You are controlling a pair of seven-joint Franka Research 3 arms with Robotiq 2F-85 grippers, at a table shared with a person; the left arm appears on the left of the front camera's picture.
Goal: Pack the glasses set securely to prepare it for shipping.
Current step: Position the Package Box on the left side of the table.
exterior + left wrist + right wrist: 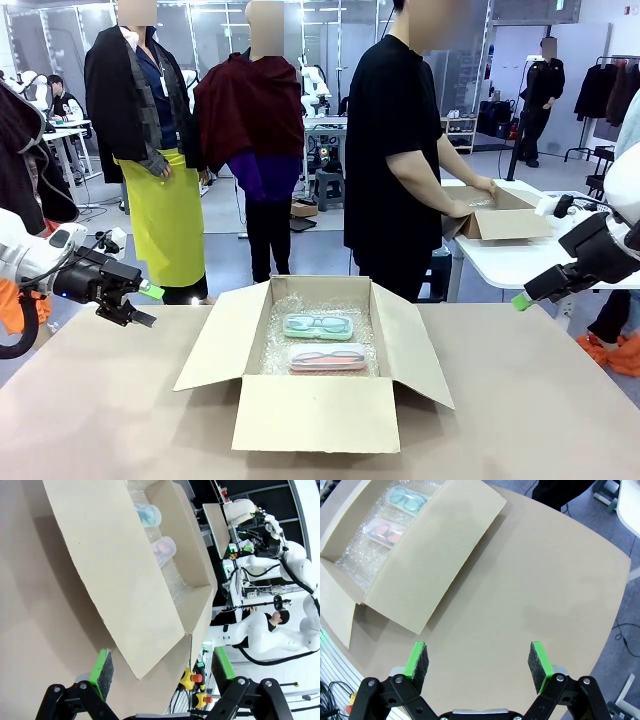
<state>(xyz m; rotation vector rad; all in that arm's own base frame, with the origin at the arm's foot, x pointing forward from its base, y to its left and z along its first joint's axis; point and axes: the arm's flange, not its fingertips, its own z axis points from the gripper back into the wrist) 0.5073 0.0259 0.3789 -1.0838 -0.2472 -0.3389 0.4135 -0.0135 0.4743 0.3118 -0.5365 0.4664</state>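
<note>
Nearest: front flap of cardboard box (300, 412), folded out toward near edge of table (90, 420). Box at mid-table, back wall close to far edge, all four flaps spread outward, top fully open.

Inside: floor lined with bubble wrap (275, 345). On the wrap, lying flat, long sides parallel to far edge:
- mint green case (318, 325), toward far edge;
- pale pink case (327, 357), toward near edge, just beside the mint one; touching or not, cannot tell.

Nothing on top of either case.

Around:
- left hand (161, 652) above left edge of table, toward far left corner, well apart from box; fingers spread wide, gripping nothing.
- right hand (477, 647) above right part of table, raised, well apart from box; fingers spread wide, nothing between green pads.
- side flaps raised at a slant between each hand and the cases.
- beyond far edge: person (395, 150) in black, turned sideways, both hands in second box (505, 220) on white side table (500, 262).

Look of the cases: translucent, rounded-rectangle. Spectacles (320, 323) visible through mint lid, dark frame; reddish frame through pink lid.
</note>
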